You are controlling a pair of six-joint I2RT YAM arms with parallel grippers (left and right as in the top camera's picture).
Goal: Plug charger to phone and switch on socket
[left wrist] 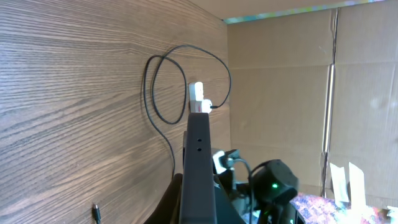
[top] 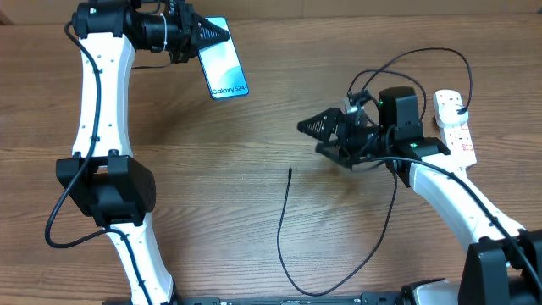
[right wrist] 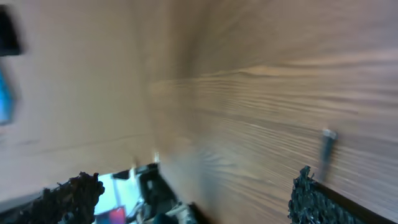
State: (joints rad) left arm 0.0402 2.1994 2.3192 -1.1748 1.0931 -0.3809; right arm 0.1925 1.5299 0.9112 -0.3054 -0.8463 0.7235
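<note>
Overhead view showed the wooden table [top: 203, 186] with the white power strip [top: 456, 127] at its right edge. The left end effector [top: 206, 36] was clenched on the Galaxy S24 phone [top: 227, 72] at the top, just left of the middle. The right end effector [top: 310, 129] stood wide open and empty near the middle, just beside the free connector tip [top: 290, 172] of the black charger cable [top: 283, 222].

You've got a wood-grain table [top: 254, 144] there, brown with a dull satin finish and no real shine. The phone [top: 224, 72] has a smooth glossy screen, and its rim looks dark and matt. The charger [top: 284, 229] is thin black cable, rubbery and matt; its tip might be bare metal, but the right wrist view is too blurry to swear to it. The socket [top: 453, 123] is smooth white plastic, same as your arm shells [top: 97, 85]. The fingers [right wrist: 311, 199] on the right gripper [right wrist: 196, 180] look rough and grainy black. The back wall [left wrist: 280, 74] is plain matt cardboard.
</note>
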